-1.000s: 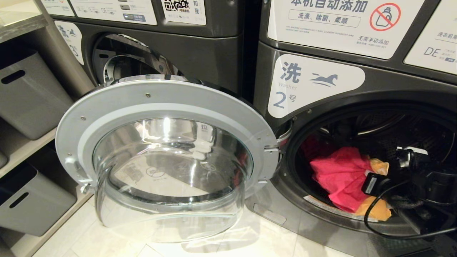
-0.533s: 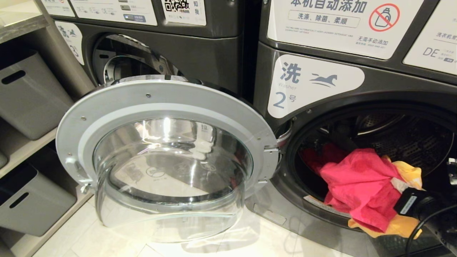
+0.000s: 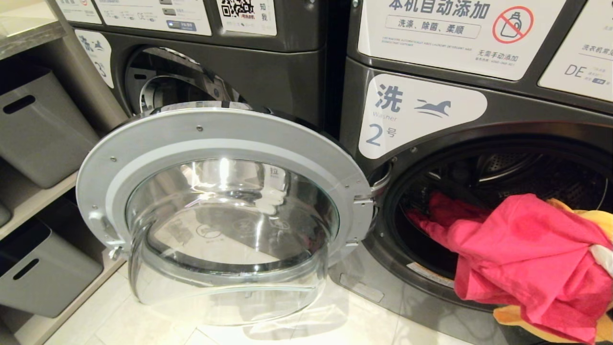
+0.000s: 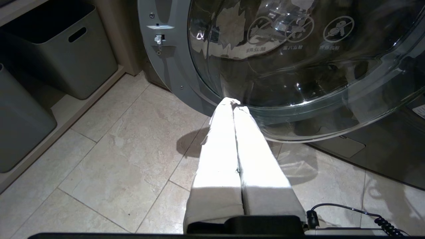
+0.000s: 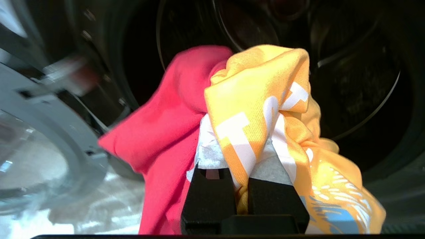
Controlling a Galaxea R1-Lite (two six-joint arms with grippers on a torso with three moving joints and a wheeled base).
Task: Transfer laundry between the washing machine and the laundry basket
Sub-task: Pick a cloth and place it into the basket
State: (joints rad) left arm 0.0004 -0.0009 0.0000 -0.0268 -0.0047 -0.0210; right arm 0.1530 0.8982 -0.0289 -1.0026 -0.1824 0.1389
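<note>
Washing machine No. 2 (image 3: 421, 110) stands with its round glass door (image 3: 220, 139) swung wide open. A red garment (image 3: 527, 249) and a yellow printed garment (image 3: 601, 220) hang out over the lower rim of the drum opening (image 3: 517, 167). In the right wrist view my right gripper (image 5: 241, 146) is shut on the yellow garment (image 5: 259, 89), with the red garment (image 5: 166, 132) draped beside it, just outside the drum. The head view does not show this gripper. My left gripper (image 4: 234, 104) is shut and empty, low over the floor below the door glass. The laundry basket is out of view.
Grey storage bins (image 3: 38, 124) (image 3: 43, 273) sit on shelves at the left. A second washer (image 3: 215, 72) stands behind the open door. The open door (image 4: 298, 66) juts out over the tiled floor (image 4: 116, 149).
The right arm has drawn back out of the drum to the lower right and left the head view. The red and yellow garments came with it and now hang over the rim.
</note>
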